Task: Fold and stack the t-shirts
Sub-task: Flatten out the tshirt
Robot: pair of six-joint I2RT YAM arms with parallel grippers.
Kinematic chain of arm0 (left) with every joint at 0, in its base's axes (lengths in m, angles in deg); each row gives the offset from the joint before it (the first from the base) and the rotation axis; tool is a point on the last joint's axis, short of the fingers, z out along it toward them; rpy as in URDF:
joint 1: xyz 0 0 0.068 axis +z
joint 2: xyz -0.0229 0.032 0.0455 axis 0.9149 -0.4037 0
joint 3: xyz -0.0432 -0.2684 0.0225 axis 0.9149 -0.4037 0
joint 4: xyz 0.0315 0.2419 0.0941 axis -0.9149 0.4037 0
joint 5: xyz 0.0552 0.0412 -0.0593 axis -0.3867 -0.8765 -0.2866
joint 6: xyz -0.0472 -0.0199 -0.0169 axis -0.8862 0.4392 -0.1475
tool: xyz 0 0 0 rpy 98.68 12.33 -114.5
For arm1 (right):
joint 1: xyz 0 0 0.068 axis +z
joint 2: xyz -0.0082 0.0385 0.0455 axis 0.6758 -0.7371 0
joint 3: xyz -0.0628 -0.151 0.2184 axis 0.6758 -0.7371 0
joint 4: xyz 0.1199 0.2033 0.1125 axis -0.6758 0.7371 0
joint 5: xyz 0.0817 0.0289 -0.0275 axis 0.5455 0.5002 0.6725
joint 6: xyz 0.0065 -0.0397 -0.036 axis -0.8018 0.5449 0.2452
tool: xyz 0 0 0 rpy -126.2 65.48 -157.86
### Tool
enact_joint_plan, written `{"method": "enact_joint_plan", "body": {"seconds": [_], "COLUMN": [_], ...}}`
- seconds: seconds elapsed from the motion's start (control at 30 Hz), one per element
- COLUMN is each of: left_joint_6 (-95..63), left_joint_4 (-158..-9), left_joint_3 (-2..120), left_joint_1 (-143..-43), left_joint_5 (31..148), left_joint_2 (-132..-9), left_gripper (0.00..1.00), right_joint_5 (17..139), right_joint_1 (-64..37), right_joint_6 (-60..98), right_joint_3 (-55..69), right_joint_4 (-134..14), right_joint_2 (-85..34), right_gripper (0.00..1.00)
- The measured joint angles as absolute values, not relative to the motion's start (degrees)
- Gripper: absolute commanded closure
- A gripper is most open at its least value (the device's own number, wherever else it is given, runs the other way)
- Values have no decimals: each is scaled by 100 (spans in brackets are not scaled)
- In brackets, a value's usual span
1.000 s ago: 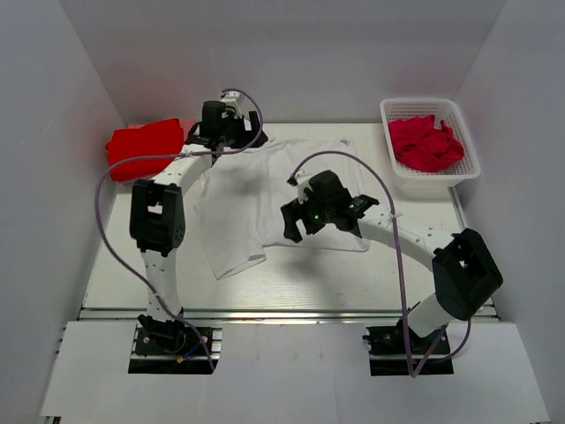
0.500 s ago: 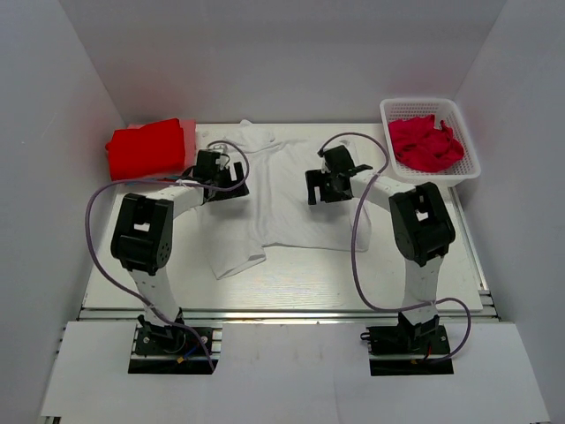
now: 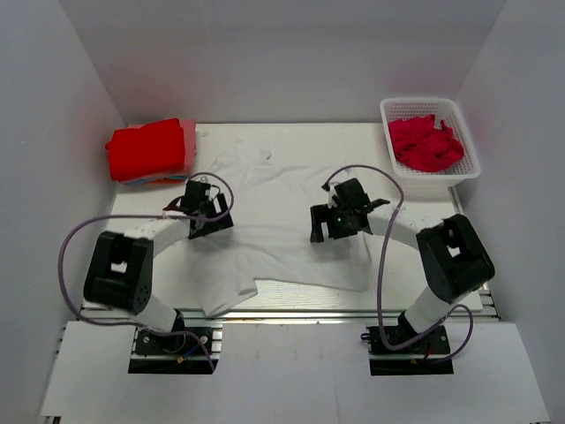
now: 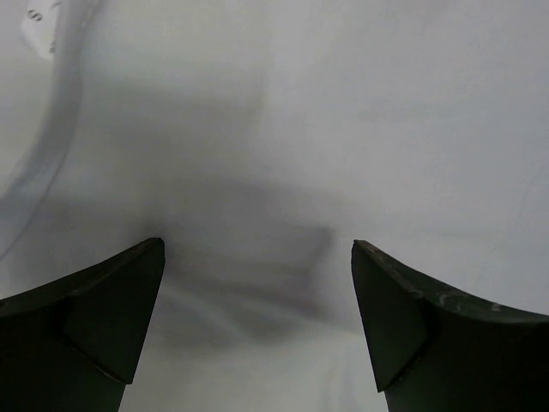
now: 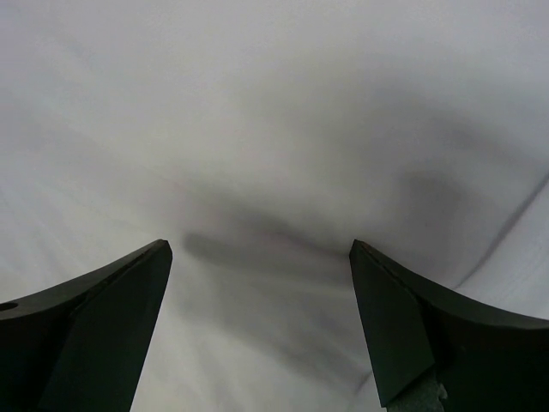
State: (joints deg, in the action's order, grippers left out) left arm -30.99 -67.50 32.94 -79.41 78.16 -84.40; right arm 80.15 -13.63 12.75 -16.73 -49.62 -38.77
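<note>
Since the earlier frame, both arms have been drawn nearward and the white cotton t-shirt (image 3: 291,190) dragged along with them. It is spread mid-table, long axis far-to-near. In the left wrist view, the left gripper (image 4: 257,247) is seen spread wide and empty, with cloth directly beneath. In the right wrist view, the right gripper (image 5: 260,247) is seen likewise.

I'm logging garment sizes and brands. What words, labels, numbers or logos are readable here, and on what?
No text can be read.
White t-shirt: in the left wrist view, what looks like a small tag by a curved seam bears dark marks, too blurred to read.
Folded red shirt and basket: no print visible.
</note>
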Motion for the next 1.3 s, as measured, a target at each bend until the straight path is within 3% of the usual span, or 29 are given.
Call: {"method": "enact_joint_plan", "body": {"seconds": [0.3,0.7,0.93,1.3], "left_joint_6": [-3193,-2831,-2745,-2737], "left_joint_4": [-6304,-7235,-7300,-7327], "left_joint_3": [3109,4912,5021,4966], "left_joint_1": [-7956,-7949,-7951,-7938], "left_joint_5": [7407,7517,7469,7099], "left_joint_2": [-7222,-9576,-10171,-10175], "left_gripper": [0,0,0,0], "right_joint_5": [7958,5349,5032,5167], "right_joint_1": [-823,-1162,-1698,-2179], "right_joint_6": [1430,1406,1460,1373], "right_joint_3": [-1522,-124,344,250], "right_joint_4": [-4168,-3970,-3921,-4258], "right_joint_2": [-3481,-4380,-5291,-5400], "right_gripper": [10,10,10,10]}}
